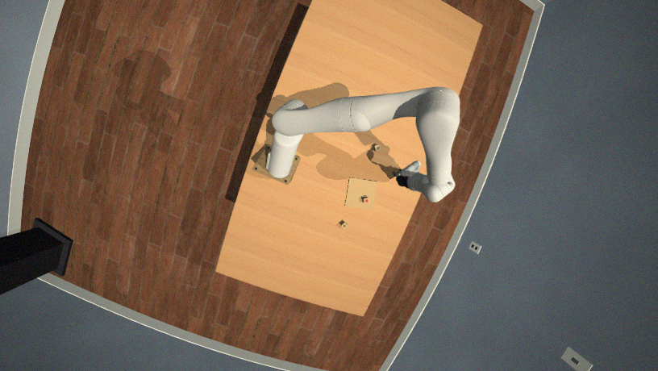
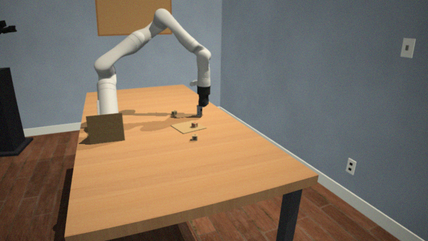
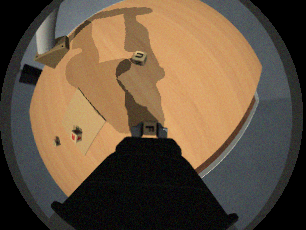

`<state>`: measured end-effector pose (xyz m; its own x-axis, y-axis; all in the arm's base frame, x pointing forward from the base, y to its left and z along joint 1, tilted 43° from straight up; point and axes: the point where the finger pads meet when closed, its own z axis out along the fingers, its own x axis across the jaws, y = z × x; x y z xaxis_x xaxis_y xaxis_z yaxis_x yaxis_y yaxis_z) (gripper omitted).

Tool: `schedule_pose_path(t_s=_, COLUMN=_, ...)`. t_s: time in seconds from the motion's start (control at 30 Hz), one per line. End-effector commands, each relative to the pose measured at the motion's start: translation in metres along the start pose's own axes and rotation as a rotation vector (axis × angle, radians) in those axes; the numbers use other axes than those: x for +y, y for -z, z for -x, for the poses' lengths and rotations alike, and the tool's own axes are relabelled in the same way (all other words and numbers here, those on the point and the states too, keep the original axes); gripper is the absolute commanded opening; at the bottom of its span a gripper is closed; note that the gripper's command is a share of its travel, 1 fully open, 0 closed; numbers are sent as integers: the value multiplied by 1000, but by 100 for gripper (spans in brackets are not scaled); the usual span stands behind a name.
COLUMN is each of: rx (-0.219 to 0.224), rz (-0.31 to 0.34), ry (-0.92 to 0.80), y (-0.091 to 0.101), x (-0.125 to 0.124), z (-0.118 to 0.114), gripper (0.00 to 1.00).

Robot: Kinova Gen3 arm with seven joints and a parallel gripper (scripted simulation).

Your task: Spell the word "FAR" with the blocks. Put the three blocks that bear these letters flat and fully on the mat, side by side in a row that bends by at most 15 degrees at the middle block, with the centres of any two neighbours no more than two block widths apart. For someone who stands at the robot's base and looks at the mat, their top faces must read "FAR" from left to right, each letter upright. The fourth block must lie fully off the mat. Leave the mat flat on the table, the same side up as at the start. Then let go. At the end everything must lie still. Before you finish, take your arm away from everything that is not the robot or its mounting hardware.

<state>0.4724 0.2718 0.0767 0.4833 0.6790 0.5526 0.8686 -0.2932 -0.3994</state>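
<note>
My gripper (image 1: pixel 397 174) (image 2: pixel 199 114) (image 3: pixel 149 127) points down at table height, its fingers against the two sides of a small block (image 3: pixel 150 128) with a dark letter on top, F-like but blurred. A block with red letters (image 1: pixel 365 199) (image 2: pixel 194 124) (image 3: pixel 76 135) stands on the pale mat (image 1: pixel 355 188) (image 2: pixel 183 128) (image 3: pixel 82 112). Another block (image 1: pixel 376 147) (image 2: pixel 174 113) (image 3: pixel 139 58) stands off the mat, in the arm's shadow, with a dark U-like mark on top. A further block (image 1: pixel 343 224) (image 2: pixel 194 137) (image 3: pixel 57 141) stands off the mat's other side; its top letter is unreadable.
The robot's base plate (image 1: pixel 288 175) (image 2: pixel 105 128) stands on the wooden table (image 1: pixel 294 248) (image 2: pixel 179 173), on the near side of the mat as seen from the base. The gripper is near the table's far long edge, with a wall beyond it.
</note>
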Motion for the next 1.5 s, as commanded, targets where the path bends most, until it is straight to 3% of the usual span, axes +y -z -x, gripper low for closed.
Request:
schedule_pose_path(t_s=0.0, rx=3, rz=1, ry=3, y=-3, x=-1, z=-1, gripper=49)
schedule_pose_path(t_s=0.37, rx=3, rz=1, ry=3, y=-2, x=-1, z=-1, gripper=49)
schedule_pose_path(t_s=0.57, rx=4, rz=3, ry=5, y=9, x=1, z=-2, gripper=49)
schedule_pose_path(t_s=1.0, rx=6, rz=5, ry=7, y=92, x=1, z=-3, gripper=49)
schedule_pose_path(t_s=1.47, rx=4, rz=3, ry=5, y=98, x=0, z=-2, gripper=49)
